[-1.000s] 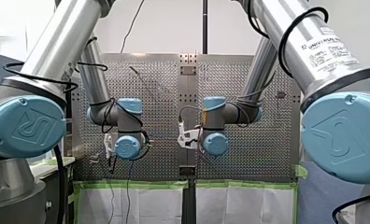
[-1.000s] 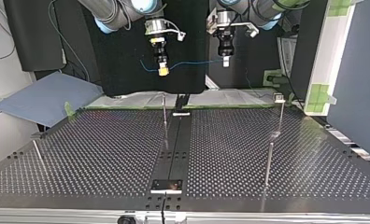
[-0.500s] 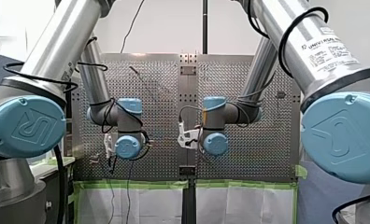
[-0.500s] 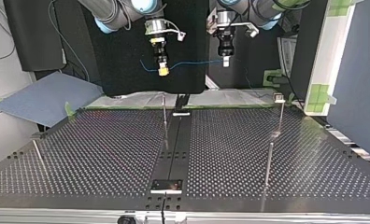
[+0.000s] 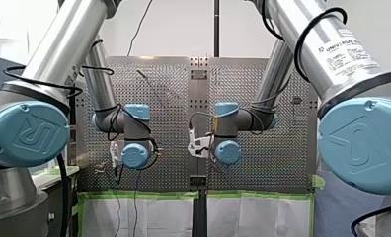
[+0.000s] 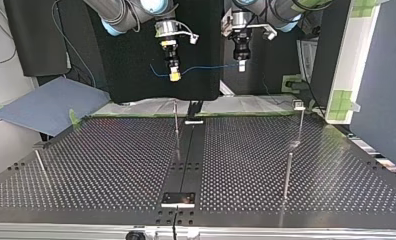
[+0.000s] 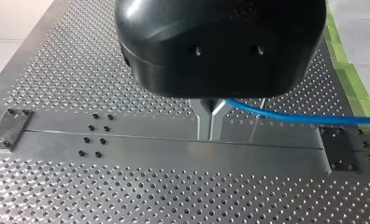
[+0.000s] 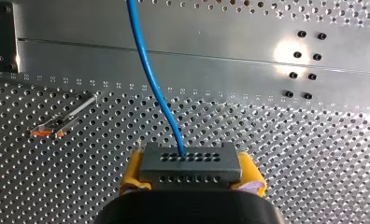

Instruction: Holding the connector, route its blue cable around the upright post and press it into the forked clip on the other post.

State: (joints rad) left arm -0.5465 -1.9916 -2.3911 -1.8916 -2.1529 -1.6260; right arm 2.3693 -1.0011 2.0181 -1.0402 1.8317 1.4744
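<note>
Right gripper (image 8: 192,173) clamps the connector (image 8: 191,161), left gripper (image 7: 211,126) pinches the blue cable (image 7: 290,117) taut between them, seemingly poised for routing.

White wall (image 5: 183,29) behind; green tape (image 5: 139,195) edges white sheeting (image 5: 154,217) below.

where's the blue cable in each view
Front view: not made out.
Top view: blue cable strung from my right gripper to my left gripper.
Left wrist view: cable leaves my left gripper sideways.
Right wrist view: cable runs ahead from the connector in my right gripper.
Shared landmark: the table's plain middle strip.
</note>
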